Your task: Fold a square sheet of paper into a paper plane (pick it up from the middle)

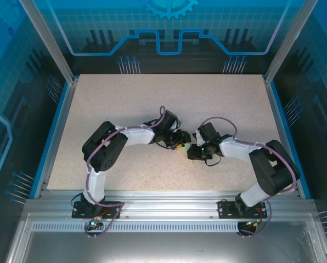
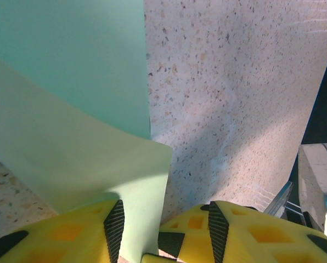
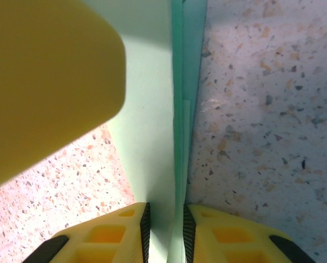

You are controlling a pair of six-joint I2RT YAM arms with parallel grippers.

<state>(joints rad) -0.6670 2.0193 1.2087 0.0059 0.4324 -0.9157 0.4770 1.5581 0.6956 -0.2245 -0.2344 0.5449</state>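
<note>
Speckled tabletop (image 1: 152, 98), blue-walled cell. The square sheet of paper (image 2: 70, 137) stands raised at centre. Right hand (image 3: 165, 219) is part open around its folded edge. Left hand (image 2: 163, 219) is parted, sheet against one finger. Align edges squarely before clamping and creasing.

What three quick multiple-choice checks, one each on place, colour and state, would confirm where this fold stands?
1. The left gripper and right gripper meet at: A the middle of the table; B its far left corner; C its near edge.
2. The paper sheet is: A white; B mint green; C pink.
3. The paper sheet is: A flat; B partly folded; C crumpled.
Key: 1A, both arms converge mid-table; 2B, green in both wrist views; 3B, a paler flap overlies the darker layer.
</note>
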